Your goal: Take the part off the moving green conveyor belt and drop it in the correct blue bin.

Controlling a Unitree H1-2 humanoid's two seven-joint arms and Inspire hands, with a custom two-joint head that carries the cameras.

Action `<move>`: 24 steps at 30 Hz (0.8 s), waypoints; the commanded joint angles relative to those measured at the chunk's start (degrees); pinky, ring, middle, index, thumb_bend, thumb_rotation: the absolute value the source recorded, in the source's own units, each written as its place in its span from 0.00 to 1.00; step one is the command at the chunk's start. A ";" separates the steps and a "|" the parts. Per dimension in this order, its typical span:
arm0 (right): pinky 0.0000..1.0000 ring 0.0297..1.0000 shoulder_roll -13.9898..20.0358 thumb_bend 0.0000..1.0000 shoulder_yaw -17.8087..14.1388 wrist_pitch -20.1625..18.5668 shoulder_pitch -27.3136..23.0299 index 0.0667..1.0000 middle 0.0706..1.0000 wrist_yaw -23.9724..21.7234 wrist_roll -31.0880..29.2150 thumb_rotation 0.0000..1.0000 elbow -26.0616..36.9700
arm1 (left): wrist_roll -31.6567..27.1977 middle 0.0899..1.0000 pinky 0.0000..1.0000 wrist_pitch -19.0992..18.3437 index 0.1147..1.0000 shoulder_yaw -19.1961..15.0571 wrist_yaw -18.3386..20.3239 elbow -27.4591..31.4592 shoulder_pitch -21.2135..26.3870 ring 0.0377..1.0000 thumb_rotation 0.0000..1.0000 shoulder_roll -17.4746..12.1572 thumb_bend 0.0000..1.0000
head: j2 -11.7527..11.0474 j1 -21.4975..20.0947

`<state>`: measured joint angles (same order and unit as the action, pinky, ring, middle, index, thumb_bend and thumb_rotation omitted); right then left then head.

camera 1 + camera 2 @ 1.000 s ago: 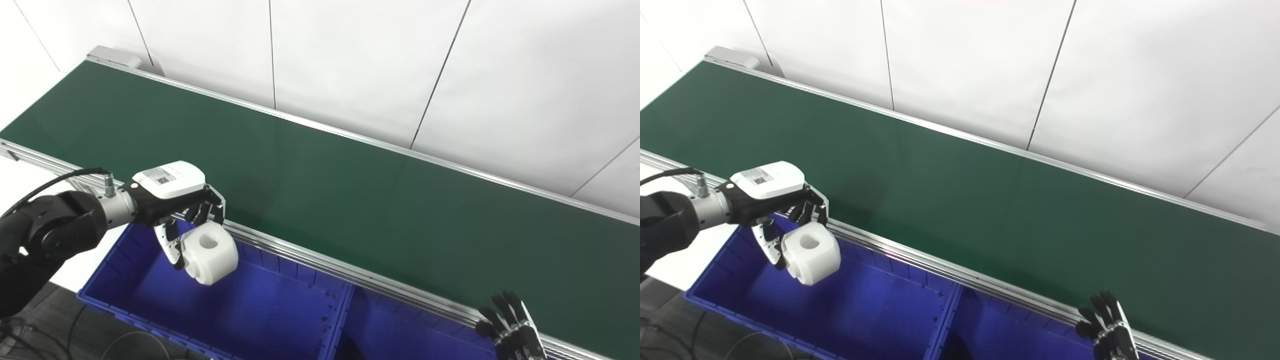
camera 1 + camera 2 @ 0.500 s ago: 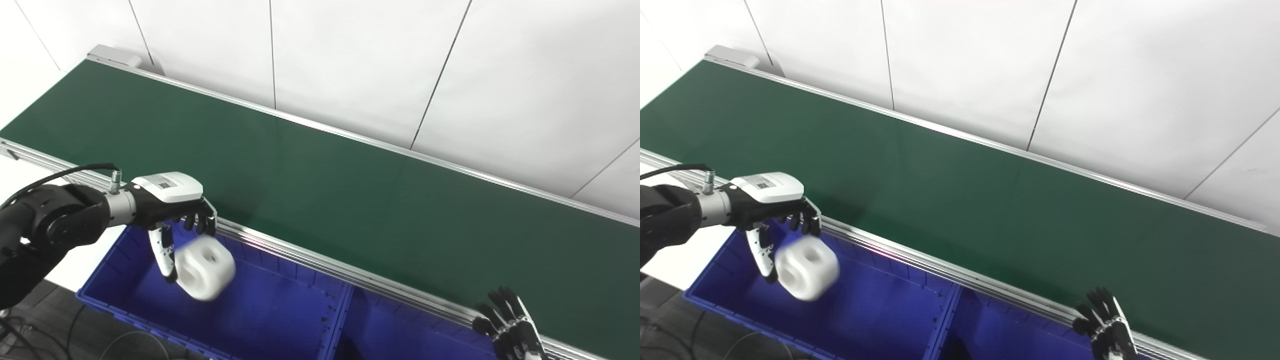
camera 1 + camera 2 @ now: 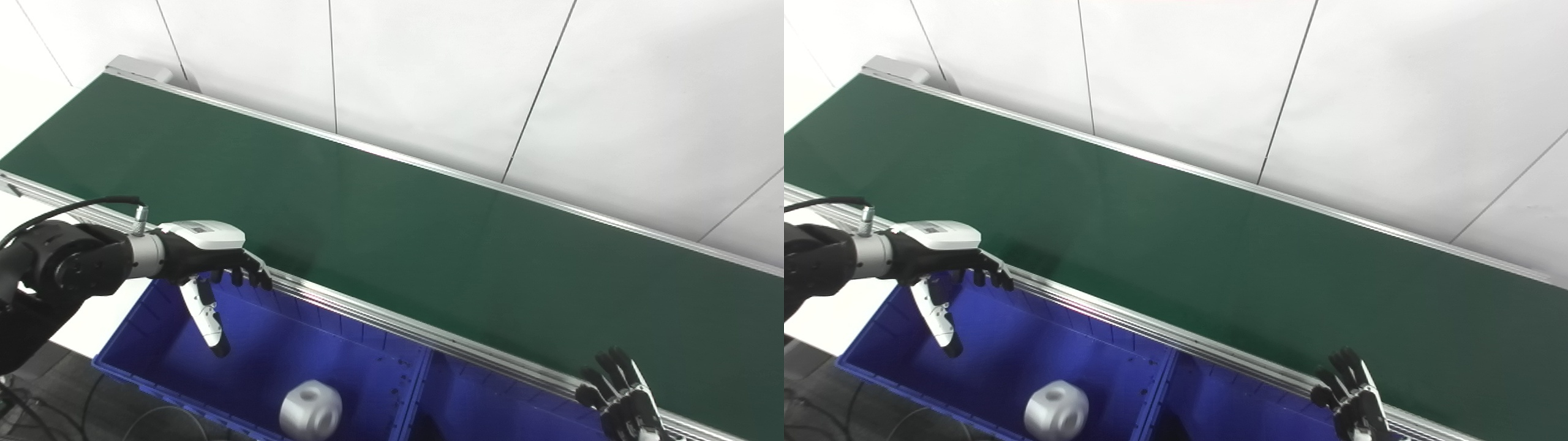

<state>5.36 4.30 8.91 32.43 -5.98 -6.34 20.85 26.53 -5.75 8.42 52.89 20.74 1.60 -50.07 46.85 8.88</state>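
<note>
**Part in left bin, L hand empty**

White part sits in the left blue bin, lower centre of frame, near the bin's front wall and close to the divider w/ the right blue bin. Slightly blurred; a round hole shows on its face. Not touching either hand.

Left hand at lower left, above the rear edge of the left bin, just beside the conveyor's alu rail. Fingers spread and curled down, thumb pointing down into the bin; grasping nothing, released.

Right hand at lower right corner, partly cut off by frame edge. Fingers apart, pointing up, nothing in it, over the rail by the right bin.

Green conveyor belt runs diag. from upper left to lower right. White panelled wall behind.
</note>
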 commanded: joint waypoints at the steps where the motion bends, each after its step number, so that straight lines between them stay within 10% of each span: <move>1: 0.82 0.85 -0.63 0.79 0.36 -0.71 0.20 0.91 0.89 0.10 0.04 0.94 2.60 | -6.51 0.81 0.64 -3.49 0.80 -2.29 1.14 1.37 1.88 0.75 0.45 -1.46 1.00 | 0.37 -1.65; 6: 0.82 0.84 -2.22 0.81 1.60 -1.59 0.22 0.91 0.89 0.74 1.88 0.93 3.35 | -24.86 0.84 0.71 -9.95 0.83 -7.81 0.92 3.92 -0.05 0.81 0.48 1.72 1.00 | 1.34 -7.34; 11: 0.82 0.84 -4.19 0.83 3.68 -4.12 0.06 0.91 0.89 1.56 5.01 0.92 5.08 | -39.42 0.78 0.69 -6.74 0.79 -13.38 -6.04 8.16 -6.36 0.77 0.63 11.31 0.96 | 2.32 -15.18; 16: 0.79 0.83 -6.48 0.82 6.15 -5.82 -0.31 0.89 0.89 2.53 9.58 0.93 6.03 | -43.71 0.78 0.77 -10.29 0.78 -12.67 -13.92 13.63 -13.34 0.80 0.63 21.03 0.92 | 2.81 -20.88; 24: 0.78 0.83 -9.07 0.82 8.22 -6.19 -0.77 0.89 0.89 4.22 12.86 0.94 5.66 | -41.10 0.83 0.81 -8.23 0.84 -8.18 -19.96 12.97 -15.84 0.84 0.56 27.27 0.78 | 2.95 -23.21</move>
<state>-2.85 12.10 2.99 31.45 -2.16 6.08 24.66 -15.18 -15.57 -0.36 34.54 32.87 -14.63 -23.97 49.75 -14.41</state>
